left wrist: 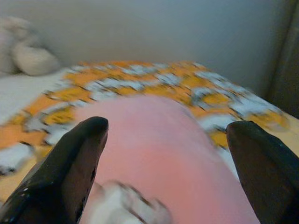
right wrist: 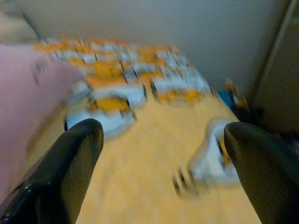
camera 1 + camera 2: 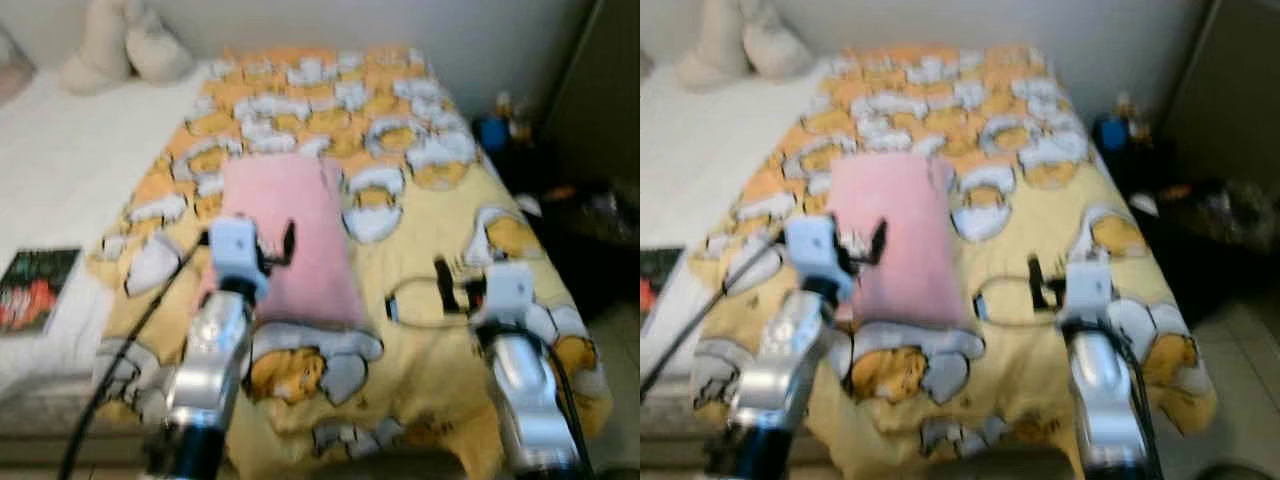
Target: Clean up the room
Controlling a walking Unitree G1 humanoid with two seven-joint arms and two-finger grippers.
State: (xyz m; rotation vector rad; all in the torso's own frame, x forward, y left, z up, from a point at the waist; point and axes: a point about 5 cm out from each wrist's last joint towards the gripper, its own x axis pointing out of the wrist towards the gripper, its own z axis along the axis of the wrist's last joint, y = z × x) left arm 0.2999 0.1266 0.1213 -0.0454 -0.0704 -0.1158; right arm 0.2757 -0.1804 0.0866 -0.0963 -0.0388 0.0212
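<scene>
Both hands spread wide, empty: my left hand point(image 3: 275, 245) hovers over the pink pillow point(image 3: 290, 235), right hand point(image 3: 455, 285) over the yellow blanket point(image 3: 420, 210) beside it.

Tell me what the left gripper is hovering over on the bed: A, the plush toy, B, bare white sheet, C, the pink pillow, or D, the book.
C. In the head views the left gripper sits over the pink pillow, and its wrist view shows pink between the open fingers.
</scene>
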